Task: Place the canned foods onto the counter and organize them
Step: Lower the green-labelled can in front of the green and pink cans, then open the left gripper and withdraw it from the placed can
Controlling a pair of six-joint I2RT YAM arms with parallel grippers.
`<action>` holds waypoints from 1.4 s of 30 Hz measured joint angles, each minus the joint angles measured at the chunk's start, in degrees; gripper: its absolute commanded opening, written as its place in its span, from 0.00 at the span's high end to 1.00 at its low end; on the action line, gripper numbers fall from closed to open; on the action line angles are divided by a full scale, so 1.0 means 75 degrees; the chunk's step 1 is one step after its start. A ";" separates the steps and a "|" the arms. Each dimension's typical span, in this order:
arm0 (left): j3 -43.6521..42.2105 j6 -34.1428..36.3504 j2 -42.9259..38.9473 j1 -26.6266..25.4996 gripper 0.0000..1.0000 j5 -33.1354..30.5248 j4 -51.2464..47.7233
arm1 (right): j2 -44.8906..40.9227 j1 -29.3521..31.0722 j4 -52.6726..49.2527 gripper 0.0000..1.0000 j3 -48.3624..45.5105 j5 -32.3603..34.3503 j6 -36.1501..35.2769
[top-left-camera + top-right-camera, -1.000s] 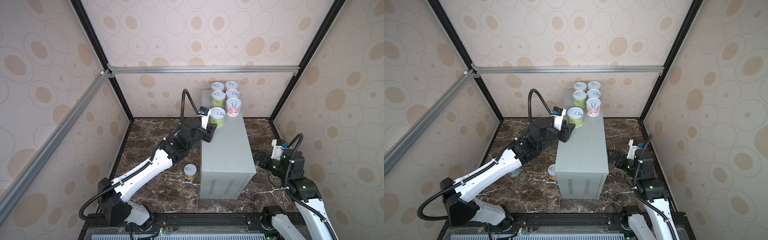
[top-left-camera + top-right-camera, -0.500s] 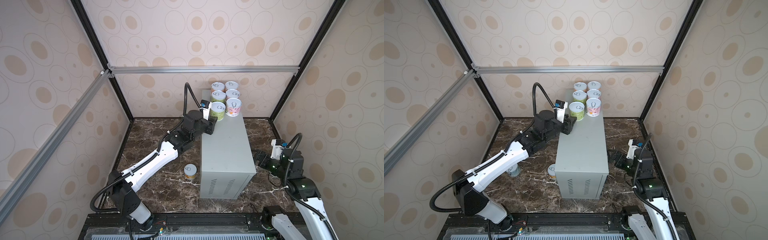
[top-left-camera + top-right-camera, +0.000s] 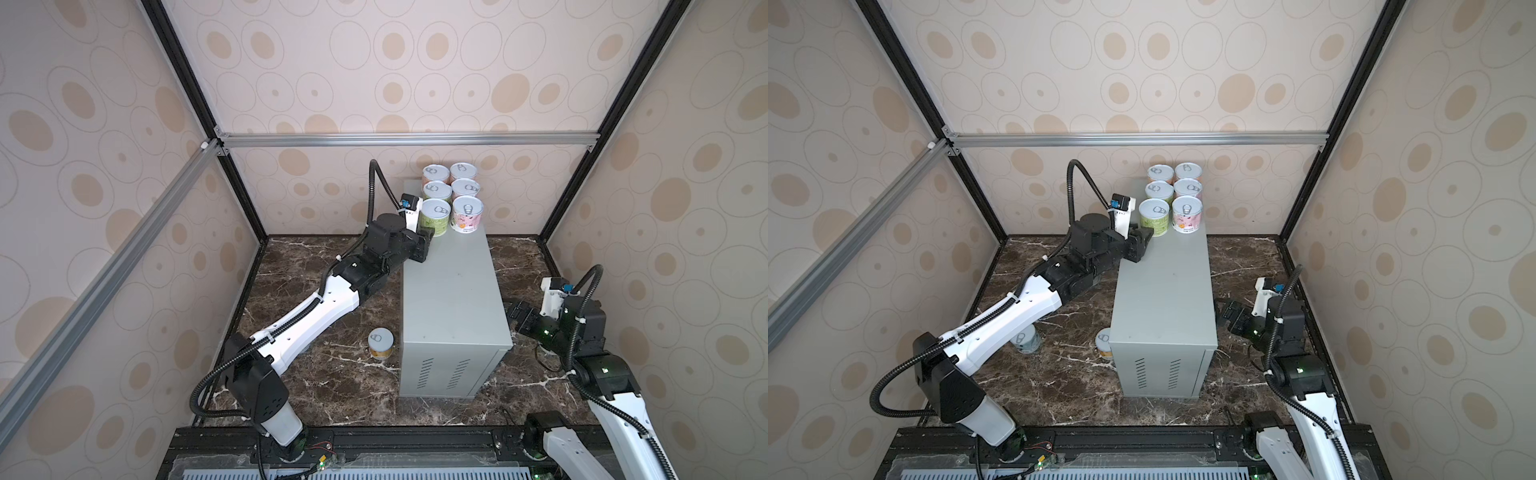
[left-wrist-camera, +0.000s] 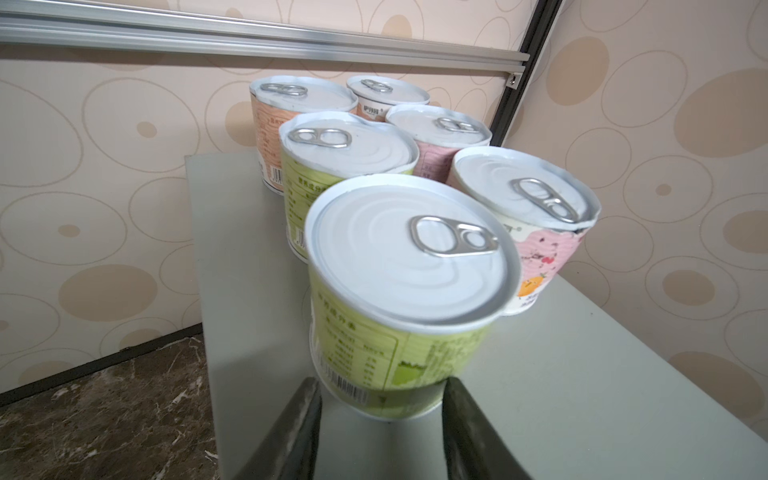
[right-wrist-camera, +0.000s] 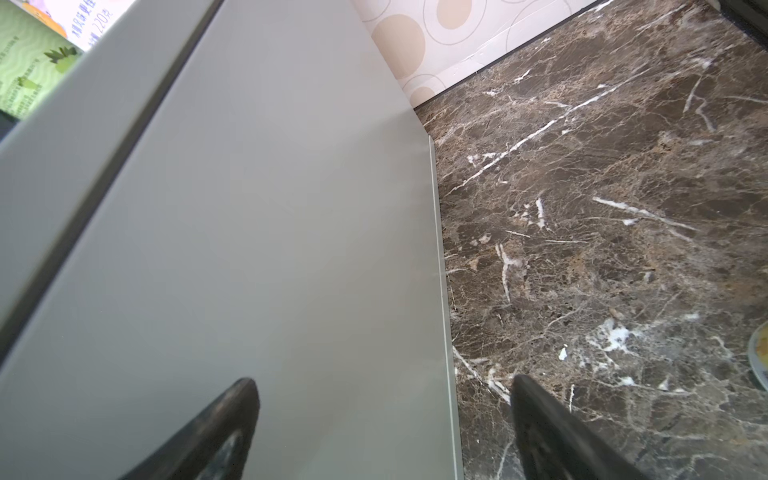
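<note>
A dark brown, white-veined marble surface (image 3: 291, 266) lay below. Beige oval-printed wallpaper (image 3: 395, 62) covered three walls. One aluminium rail (image 3: 407, 139) crossed the back wall, another (image 3: 108, 274) ran along the left, and black posts (image 3: 183, 70) marked the corners.

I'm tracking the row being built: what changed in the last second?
The left gripper moved the green can farther back along the counter, level with the pink can; its jaws remain closed on it. The right gripper, open beside the counter, the pink can and the loose can on the marble stayed put.
</note>
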 measured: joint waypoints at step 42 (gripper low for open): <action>-0.0370 0.0035 -0.1405 0.0020 0.01 0.0178 -0.0402 | 0.0764 0.0006 -0.0370 0.03 0.0370 0.0775 -0.0198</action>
